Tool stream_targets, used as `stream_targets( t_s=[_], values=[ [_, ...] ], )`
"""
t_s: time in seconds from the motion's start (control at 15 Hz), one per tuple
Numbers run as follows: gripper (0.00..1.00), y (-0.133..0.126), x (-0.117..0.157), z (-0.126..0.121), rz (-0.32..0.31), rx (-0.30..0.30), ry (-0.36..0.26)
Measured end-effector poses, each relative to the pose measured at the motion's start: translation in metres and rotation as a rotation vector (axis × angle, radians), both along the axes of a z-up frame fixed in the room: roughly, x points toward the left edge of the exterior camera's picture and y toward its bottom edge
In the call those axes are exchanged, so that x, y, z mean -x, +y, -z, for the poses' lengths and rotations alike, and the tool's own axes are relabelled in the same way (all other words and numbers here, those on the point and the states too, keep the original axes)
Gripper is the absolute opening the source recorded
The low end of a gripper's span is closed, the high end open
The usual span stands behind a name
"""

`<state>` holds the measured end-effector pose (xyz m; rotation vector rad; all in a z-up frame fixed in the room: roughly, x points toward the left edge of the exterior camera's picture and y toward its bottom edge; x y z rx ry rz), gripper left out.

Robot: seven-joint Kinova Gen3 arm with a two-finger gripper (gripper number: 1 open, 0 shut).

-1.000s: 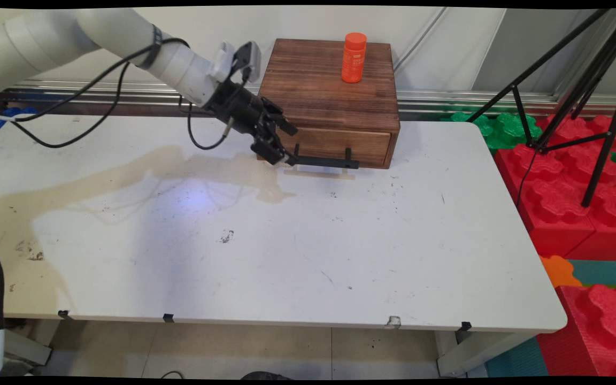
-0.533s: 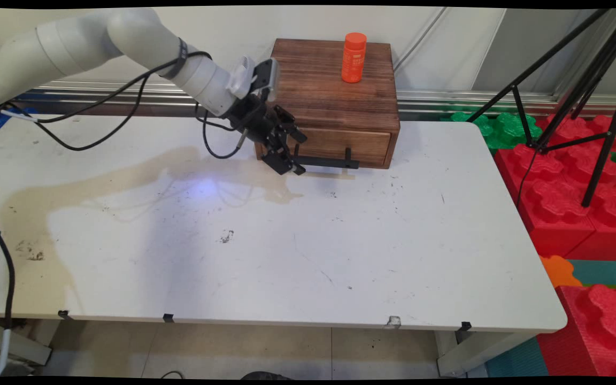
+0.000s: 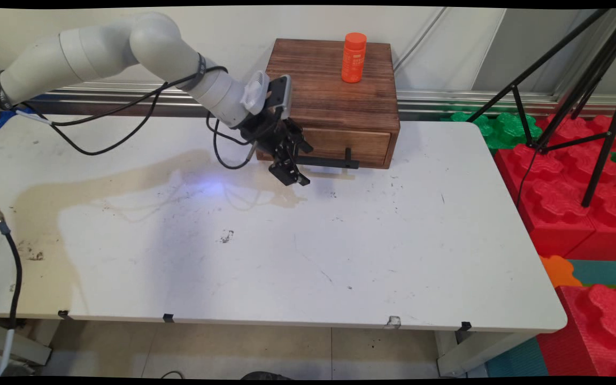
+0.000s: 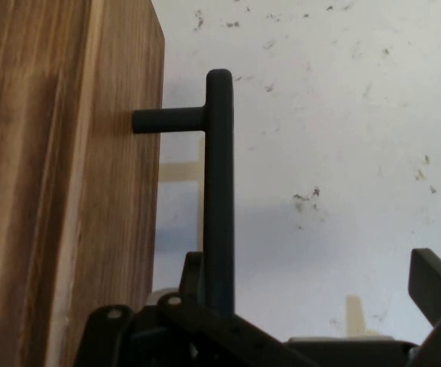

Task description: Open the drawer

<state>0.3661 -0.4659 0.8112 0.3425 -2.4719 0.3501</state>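
The black two-finger gripper [image 3: 293, 172] is seen wide open around the left end of the black bar handle [image 4: 218, 191], nothing being clamped. Behind it, at 12 o'clock, the brown wooden drawer box [image 3: 335, 91] carries an orange plastic bottle [image 3: 354, 58] upright on top.
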Motion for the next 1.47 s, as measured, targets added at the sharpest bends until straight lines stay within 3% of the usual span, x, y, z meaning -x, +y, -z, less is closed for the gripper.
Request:
stream_targets(
  t_s=[0.53, 1.47],
  values=[
    [1.00, -0.005, 0.009, 0.008, 0.002, 0.027, -0.040],
    [1.00, 0.001, 0.022, 0.018, -0.002, -0.019, -0.042]
  ],
)
